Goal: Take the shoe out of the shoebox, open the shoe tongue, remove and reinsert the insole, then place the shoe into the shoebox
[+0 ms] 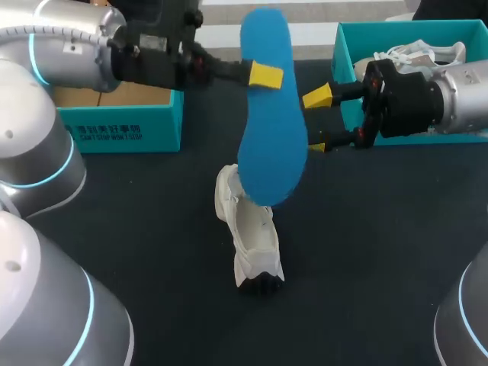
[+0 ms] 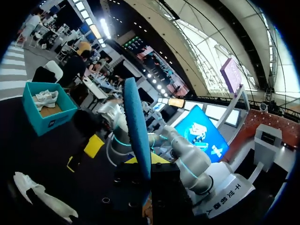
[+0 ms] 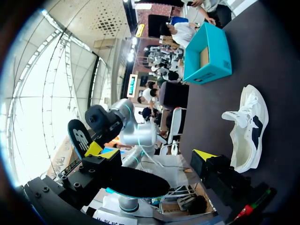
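My left gripper [image 1: 263,75] is shut on a blue insole [image 1: 271,122] and holds it up above the table, its lower end over the white shoe [image 1: 248,236]. The shoe lies on the dark table, out of any box. In the left wrist view the insole [image 2: 137,124] stands edge-on between my left gripper's [image 2: 143,161] fingers, with the shoe [image 2: 42,199] lying below. My right gripper [image 1: 316,122] is open just right of the insole, nothing between its fingers. In the right wrist view my right gripper [image 3: 152,152] stands wide open, and the shoe [image 3: 248,129] lies off to one side.
A teal shoebox [image 1: 122,126] stands at the back left under my left arm. A second teal shoebox [image 1: 343,53] at the back right holds another white shoe [image 1: 419,52]. Both boxes show in the wrist views too: shoebox [image 2: 47,112], shoebox [image 3: 206,56].
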Robot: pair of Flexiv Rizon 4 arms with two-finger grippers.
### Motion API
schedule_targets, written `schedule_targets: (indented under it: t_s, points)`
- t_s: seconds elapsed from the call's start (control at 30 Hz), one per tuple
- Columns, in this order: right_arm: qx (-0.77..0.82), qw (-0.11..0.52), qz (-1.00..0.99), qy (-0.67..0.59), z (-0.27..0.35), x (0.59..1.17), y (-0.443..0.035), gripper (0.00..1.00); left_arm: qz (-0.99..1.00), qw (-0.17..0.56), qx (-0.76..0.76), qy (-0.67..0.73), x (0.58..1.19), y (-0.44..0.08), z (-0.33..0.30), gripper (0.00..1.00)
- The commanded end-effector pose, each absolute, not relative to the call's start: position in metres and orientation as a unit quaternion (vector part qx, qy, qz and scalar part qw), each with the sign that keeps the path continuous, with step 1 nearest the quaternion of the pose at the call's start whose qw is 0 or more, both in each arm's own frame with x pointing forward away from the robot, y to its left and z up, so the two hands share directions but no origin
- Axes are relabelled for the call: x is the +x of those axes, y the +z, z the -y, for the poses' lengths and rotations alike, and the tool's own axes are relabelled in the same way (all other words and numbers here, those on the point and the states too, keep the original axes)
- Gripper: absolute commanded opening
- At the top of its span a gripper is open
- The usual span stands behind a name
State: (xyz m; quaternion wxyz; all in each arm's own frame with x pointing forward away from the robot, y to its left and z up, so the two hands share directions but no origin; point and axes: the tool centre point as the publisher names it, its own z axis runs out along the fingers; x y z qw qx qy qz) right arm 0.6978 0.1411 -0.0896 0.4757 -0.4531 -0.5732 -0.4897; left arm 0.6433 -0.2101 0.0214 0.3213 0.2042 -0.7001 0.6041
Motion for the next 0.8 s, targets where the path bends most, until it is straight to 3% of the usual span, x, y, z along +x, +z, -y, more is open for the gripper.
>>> schedule_targets:
  t_s: [0.03,0.33,0.6,0.8]
  points:
    - [-0.455,0.475,0.573,-0.489,-0.142,0.697,-0.089,1.0,0.783,0.137,0.063,0.604,0.652,0.004,0.176,0.0]
    - [-0.455,0.475,0.573,-0.489,-0.142,0.697,-0.089,1.0,0.737,-0.182,-0.218,0.614,0.681,-0.009,0.169,0.0]
    - [-0.455,0.475,0.573,-0.489,-0.142,0.697,-0.089,1.0,0.643,-0.28,-0.291,0.651,0.686,-0.014,0.174,0.0]
    - [-0.455,0.475,0.573,-0.489,-0.142,0.697,-0.089,1.0,0.643,-0.284,-0.281,0.653,0.684,-0.02,0.171,0.0]
